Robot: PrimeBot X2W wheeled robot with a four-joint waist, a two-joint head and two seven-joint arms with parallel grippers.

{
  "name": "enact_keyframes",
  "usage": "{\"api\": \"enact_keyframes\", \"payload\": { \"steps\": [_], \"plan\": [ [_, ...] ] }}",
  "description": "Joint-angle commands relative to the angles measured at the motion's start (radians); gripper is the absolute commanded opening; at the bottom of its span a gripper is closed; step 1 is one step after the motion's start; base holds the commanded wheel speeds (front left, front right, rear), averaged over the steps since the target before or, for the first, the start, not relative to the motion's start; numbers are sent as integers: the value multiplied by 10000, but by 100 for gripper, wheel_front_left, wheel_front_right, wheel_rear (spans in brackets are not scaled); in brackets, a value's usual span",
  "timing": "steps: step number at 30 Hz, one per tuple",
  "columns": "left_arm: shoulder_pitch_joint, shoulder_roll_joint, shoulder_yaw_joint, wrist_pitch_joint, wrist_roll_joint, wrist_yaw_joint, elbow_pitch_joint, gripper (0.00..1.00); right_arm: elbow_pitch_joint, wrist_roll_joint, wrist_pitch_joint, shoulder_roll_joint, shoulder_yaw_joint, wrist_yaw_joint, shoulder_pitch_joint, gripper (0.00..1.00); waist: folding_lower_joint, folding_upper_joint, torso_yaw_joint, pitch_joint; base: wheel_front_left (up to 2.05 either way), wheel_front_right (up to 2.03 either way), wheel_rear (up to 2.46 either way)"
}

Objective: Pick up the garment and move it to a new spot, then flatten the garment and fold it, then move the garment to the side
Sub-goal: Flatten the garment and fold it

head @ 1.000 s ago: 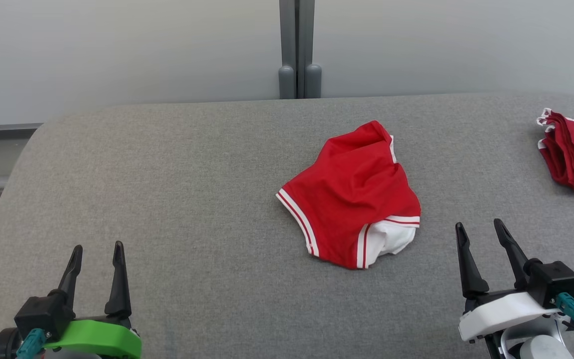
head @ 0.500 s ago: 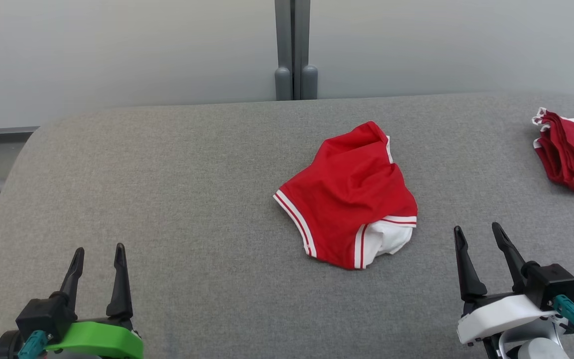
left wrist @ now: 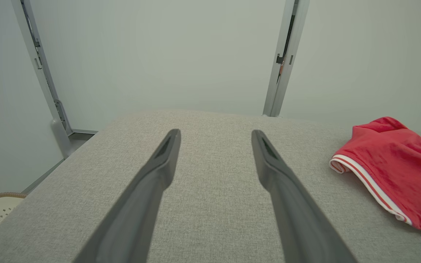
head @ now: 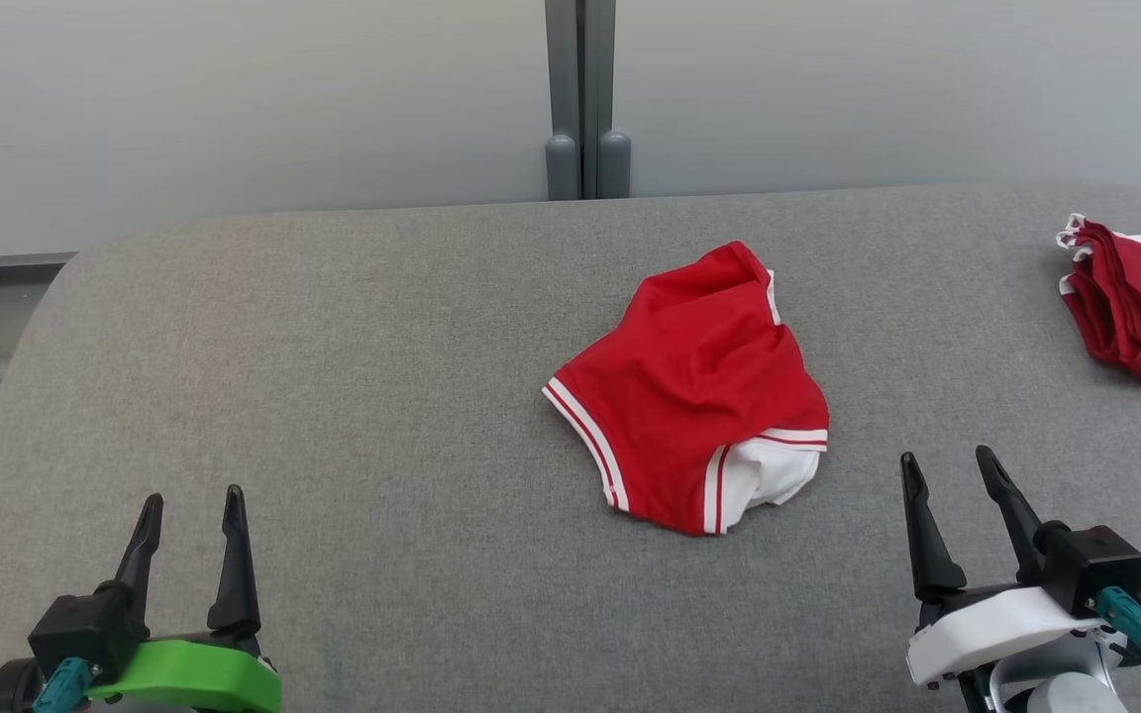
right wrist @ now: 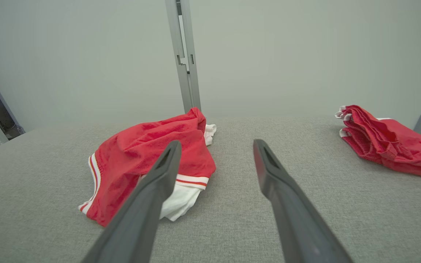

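1. The left gripper (head: 192, 497) was held over the grey padded surface (head: 333, 376). Its two dark fingers were spread wide with nothing between them.
2. The right gripper (head: 946, 456) was likewise spread wide and empty, its fingers pointing away from the robot over the same surface.
3. The garment (head: 694, 396) was a crumpled red piece with white-and-red striped trim and a white part at its near edge. It lay on the surface ahead of the right gripper and to its left, near the fingertips but not touching them.
4. From the left gripper, the garment lay well off to the right and farther ahead. In the left wrist view its striped hem showed at the right side, clear of both fingers.
5. In the right wrist view, the gripper's left finger crossed in front of the garment's white part. The head view showed bare surface between the two.
6. A second heap of red cloth (head: 1140, 307) lay ahead of the right gripper and to its right. It was well apart from both the gripper and the garment.
7. A grey post (head: 585, 99) rose against the pale wall beyond the far edge of the surface, ahead of both grippers.
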Motion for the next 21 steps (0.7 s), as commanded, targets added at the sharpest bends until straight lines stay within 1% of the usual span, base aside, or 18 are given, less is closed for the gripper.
{"api": "enact_keyframes", "payload": {
  "steps": [1,7,13,16,21],
  "plan": [
    [56,-37,46,-27,52,-51,-5,100,41,18,-25,3,-29,-11,-6,100,0,-1,10,19,0,0,0],
    [-79,-124,67,-26,106,-81,-54,100,183,-103,-17,-96,167,-11,-547,100,0,-1,127,149,0,0,0],
    [-348,-235,32,-26,176,-104,-99,100,622,-184,227,-423,493,-11,-1776,100,0,-1,336,546,0,0,0],
    [-543,-308,-6,-26,210,-125,-104,100,1034,-223,413,-578,545,-11,-2392,100,0,-1,508,800,0,0,0],
    [-914,-420,-118,-26,218,-149,-106,100,2196,-295,695,-743,506,-11,-3377,100,0,-1,832,1279,0,0,0]
  ]
}}
